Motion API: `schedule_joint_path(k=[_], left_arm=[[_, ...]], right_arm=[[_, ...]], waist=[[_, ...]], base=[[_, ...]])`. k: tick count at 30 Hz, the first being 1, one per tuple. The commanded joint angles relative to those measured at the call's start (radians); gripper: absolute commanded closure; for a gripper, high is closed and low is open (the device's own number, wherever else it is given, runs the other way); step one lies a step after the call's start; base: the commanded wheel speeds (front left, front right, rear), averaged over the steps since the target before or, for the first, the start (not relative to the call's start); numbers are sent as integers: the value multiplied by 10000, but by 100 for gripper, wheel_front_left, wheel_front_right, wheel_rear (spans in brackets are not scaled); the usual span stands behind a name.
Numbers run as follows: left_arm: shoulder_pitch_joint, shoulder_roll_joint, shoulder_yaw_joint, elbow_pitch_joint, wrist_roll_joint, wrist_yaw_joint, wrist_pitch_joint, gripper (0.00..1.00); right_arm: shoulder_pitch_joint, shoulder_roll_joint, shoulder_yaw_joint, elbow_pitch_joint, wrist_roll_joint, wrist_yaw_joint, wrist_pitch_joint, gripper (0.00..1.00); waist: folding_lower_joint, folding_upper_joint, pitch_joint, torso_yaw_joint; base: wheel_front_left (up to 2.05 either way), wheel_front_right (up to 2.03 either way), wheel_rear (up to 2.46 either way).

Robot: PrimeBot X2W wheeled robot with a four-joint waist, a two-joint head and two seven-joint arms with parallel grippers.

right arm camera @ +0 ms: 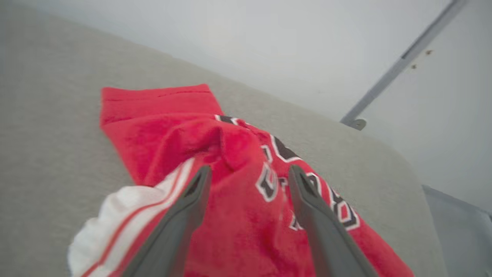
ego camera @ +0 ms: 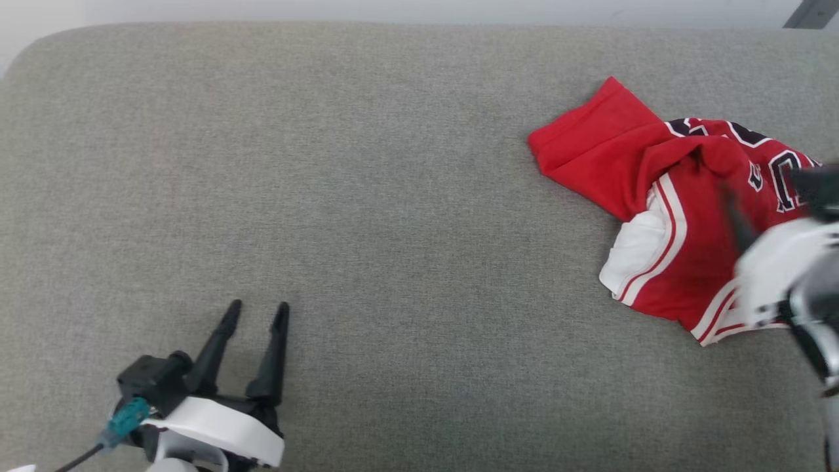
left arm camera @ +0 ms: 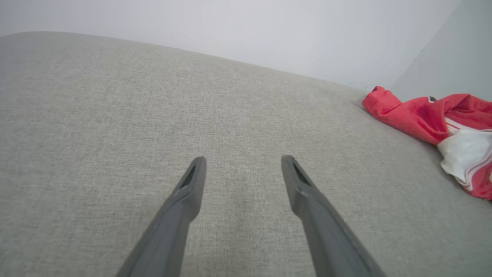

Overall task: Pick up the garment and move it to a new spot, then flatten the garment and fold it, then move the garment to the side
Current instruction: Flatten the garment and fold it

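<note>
The garment (ego camera: 662,196) lies crumpled just beneath and ahead of the right gripper (right arm camera: 250,169), whose jaws are spread with nothing pinched between them. In the head view that gripper is a blur cut off by the frame edge. The garment's lettering is creased and unreadable. The left gripper (ego camera: 259,306) is likewise agape over grey cushion (ego camera: 393,196), with the garment well off to its right.

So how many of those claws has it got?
2. The left claw, open, is over grey cushion at lower left; the right claw, open, is over the red jersey at right.
</note>
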Motion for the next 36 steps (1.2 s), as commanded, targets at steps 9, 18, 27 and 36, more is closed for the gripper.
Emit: schedule_joint_path(k=[9,18,27,36], left_arm=[[-269,-295,-312,149,-212,21,-51,0],[-552,-414,-483,247,-388,21,-51,0],[-728,-420,-464,240,-503,21,-51,0],[-551,-437,-485,333,-451,21,-51,0]], right_arm=[[-114,-1579,3335,-1914,2228,-5,3750,0],[-692,-2466,4187,-1436,2080,-5,5133,0],[-501,-2192,4214,-481,1586,-5,4926,63],[-974,-1180,4185,-1033,2079,-5,3710,100]], waist=[[0,0,107,477],[0,0,487,910],[0,0,795,1050],[0,0,526,975]], base=[[0,0,0],[0,0,0],[0,0,0],[0,0,0]])
